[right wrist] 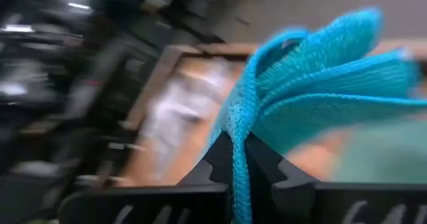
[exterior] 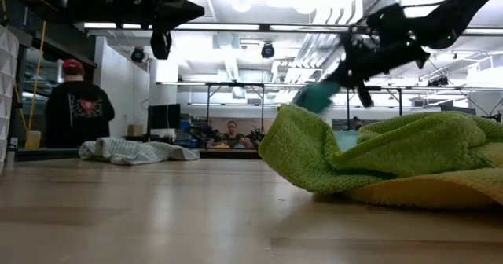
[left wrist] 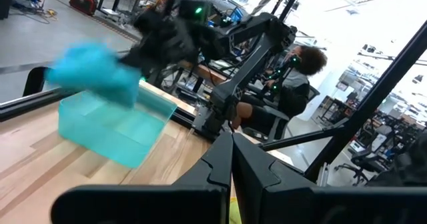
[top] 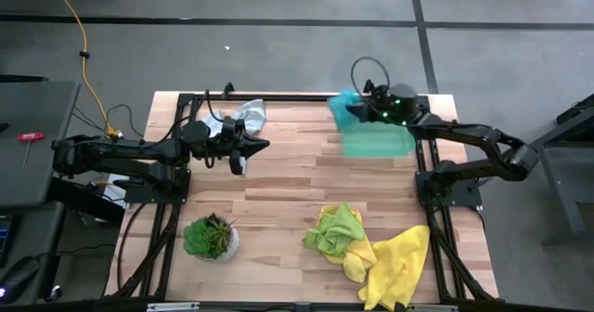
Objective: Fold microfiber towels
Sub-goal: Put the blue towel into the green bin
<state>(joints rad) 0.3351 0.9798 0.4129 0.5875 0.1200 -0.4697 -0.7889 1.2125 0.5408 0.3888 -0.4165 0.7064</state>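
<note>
My right gripper (top: 360,105) hovers at the far right of the table, shut on a bunched teal towel (top: 344,108) that hangs over the far left corner of the flat green tray (top: 379,142). My left gripper (top: 263,146) stays shut and empty above the table's left half, pointing level toward the right. A pale grey-white towel (top: 249,114) lies crumpled at the far edge. A lime green towel (top: 336,228) lies bunched on part of a yellow towel (top: 394,261) near the front right. My right gripper pinches a folded bunch of the teal towel (right wrist: 237,141) between its two fingers, with several layers fanning out beyond them. The fingers come from the table's right, slanting a little downward. The towel (left wrist: 93,71) hangs lifted above the tray, slack.
A small potted plant (top: 211,238) stands near the front left. Black frame rails (top: 278,97) run along the table's far edge and sides. Bare wood lies in the middle (top: 288,187). People (exterior: 75,107) are in the room beyond.
</note>
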